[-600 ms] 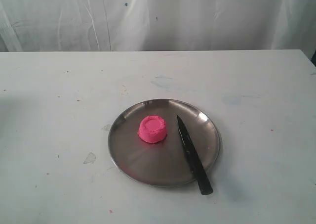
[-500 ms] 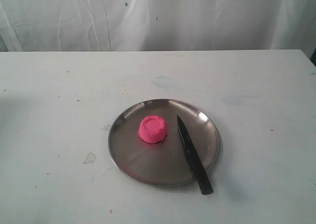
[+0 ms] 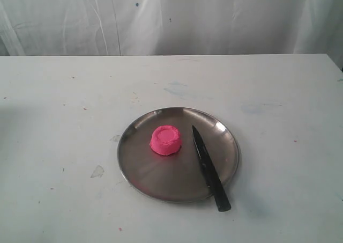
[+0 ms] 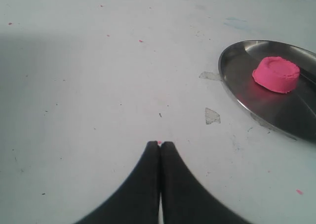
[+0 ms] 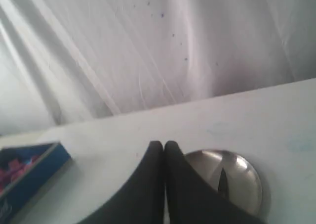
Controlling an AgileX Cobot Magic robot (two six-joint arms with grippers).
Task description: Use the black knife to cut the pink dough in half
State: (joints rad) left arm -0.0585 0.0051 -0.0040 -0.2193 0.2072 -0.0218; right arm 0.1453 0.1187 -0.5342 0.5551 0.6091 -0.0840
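The pink dough [image 3: 165,140] is one round mound with a dimpled top, sitting left of centre on the steel plate [image 3: 140,168]. The black knife [image 3: 210,169] lies on the plate's right side, tip toward the back, handle over the front rim. No gripper shows in the exterior view. In the left wrist view my left gripper [image 4: 159,144] is shut and empty over bare table, with the dough [image 4: 276,74] and plate [image 4: 237,93] well apart from it. My right gripper [image 5: 163,144] is shut and empty, hanging high; beyond it show the plate [image 5: 244,172] and knife tip [image 5: 222,180].
The white table [image 3: 64,119] carries scuffs and small pink specks, with a torn patch [image 3: 97,171] left of the plate. A white curtain [image 3: 171,17] hangs behind. A blue box [image 5: 27,172] lies on the table in the right wrist view.
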